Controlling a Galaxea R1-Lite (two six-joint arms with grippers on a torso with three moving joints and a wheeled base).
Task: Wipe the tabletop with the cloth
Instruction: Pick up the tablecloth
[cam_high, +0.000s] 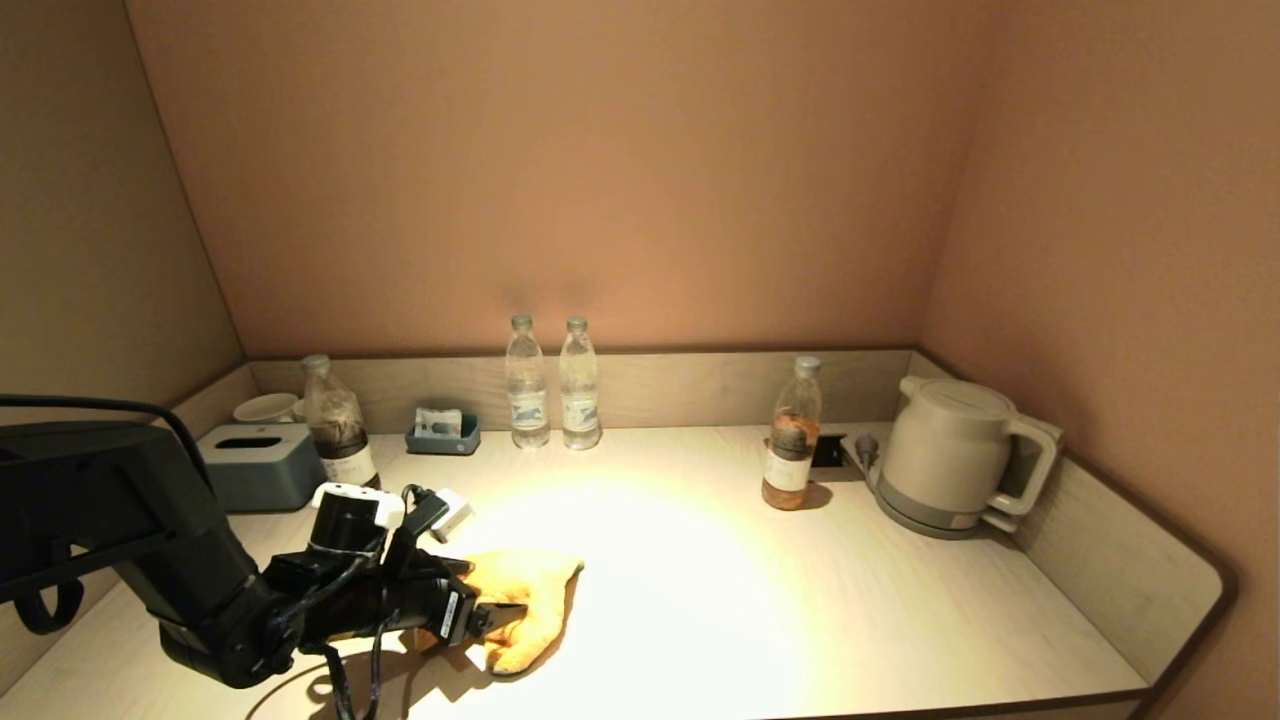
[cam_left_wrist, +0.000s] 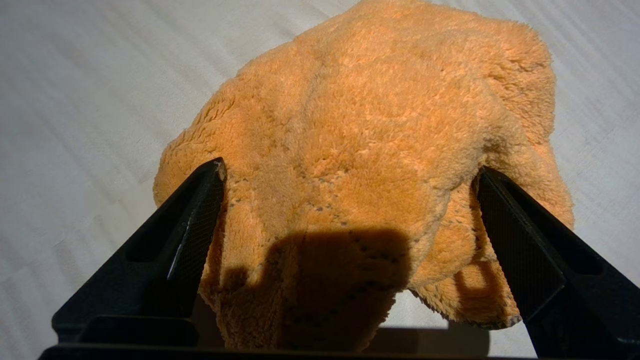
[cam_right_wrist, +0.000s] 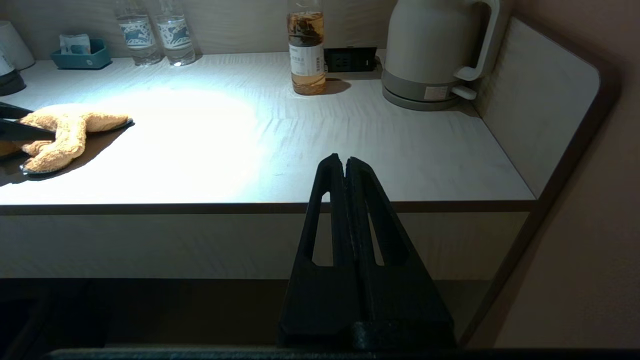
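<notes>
The left gripper (cam_high: 492, 618) sat low over the near left part of the tabletop (cam_high: 760, 600), its fingers (cam_left_wrist: 190, 220) spread wide with the crumpled orange cloth (cam_left_wrist: 370, 165) lying on the surface between them and bunched ahead of the tips. Neither finger pinched it. Beyond the cloth stood two water bottles (cam_high: 552, 385). The right gripper (cam_right_wrist: 345, 162) hung higher than the tabletop, out past its front edge, fingers pressed together and holding nothing; the kettle (cam_right_wrist: 435, 50) stood far ahead of it.
</notes>
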